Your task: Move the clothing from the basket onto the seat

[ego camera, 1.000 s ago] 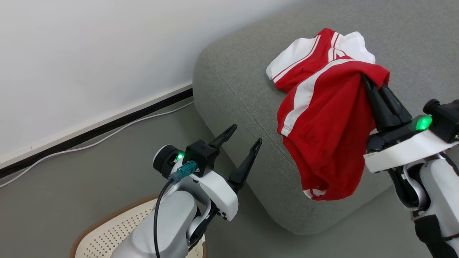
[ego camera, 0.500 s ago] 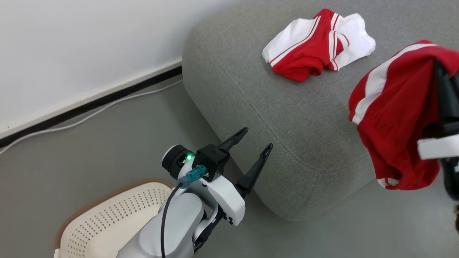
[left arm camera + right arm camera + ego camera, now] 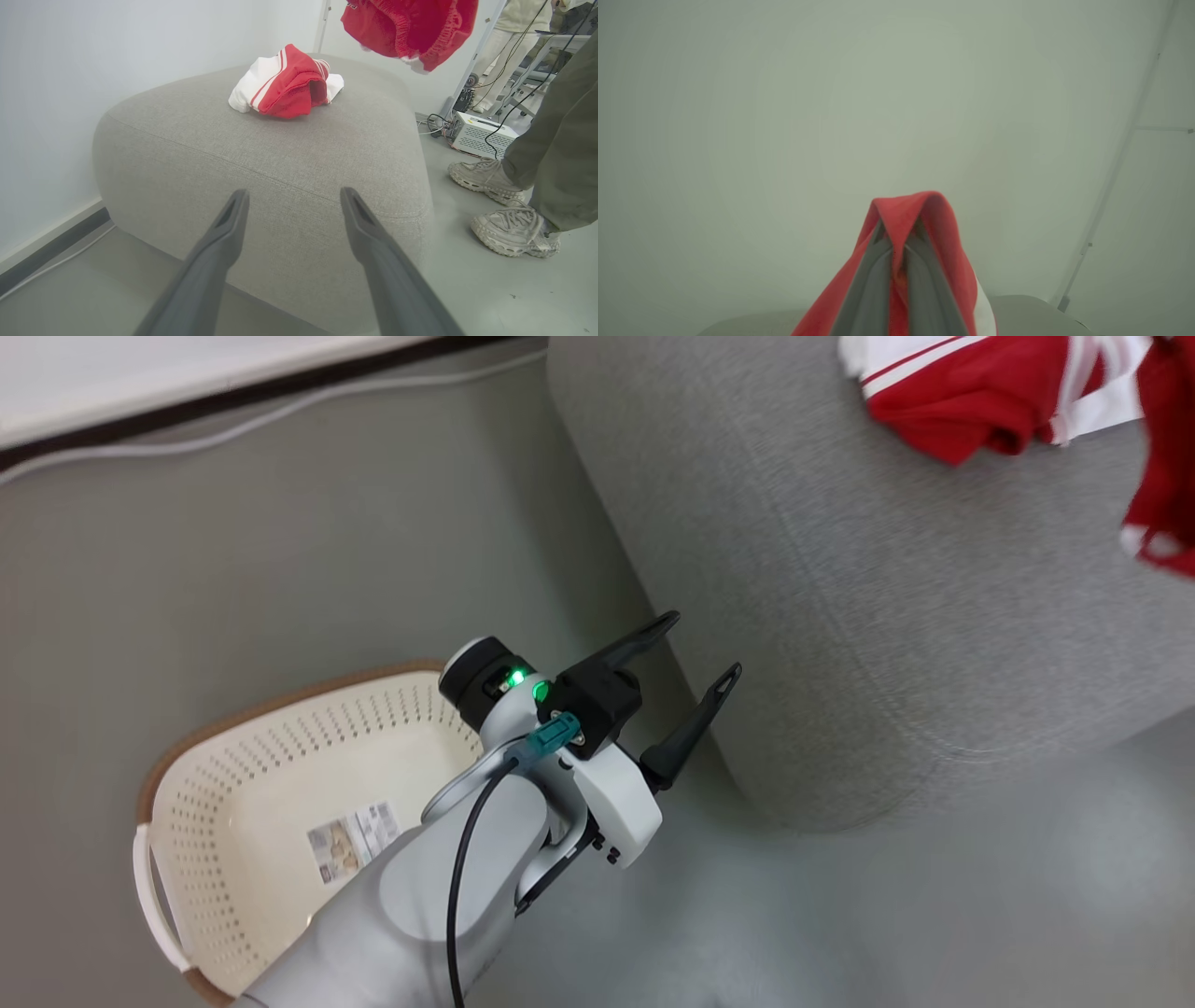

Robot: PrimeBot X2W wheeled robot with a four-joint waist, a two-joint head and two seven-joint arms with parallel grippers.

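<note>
Two garments of red-and-white clothing [image 3: 943, 406]: first lying crumpled on grey seat [image 3: 840, 616], upper right of head frame; second garment [image 3: 1162, 476] hanging at right edge, clenched in right fingers [image 3: 887, 261]. Centre frame, left fingers [image 3: 705, 714] released, empty, between cream basket [image 3: 243, 775] at lower left and seat.
</note>
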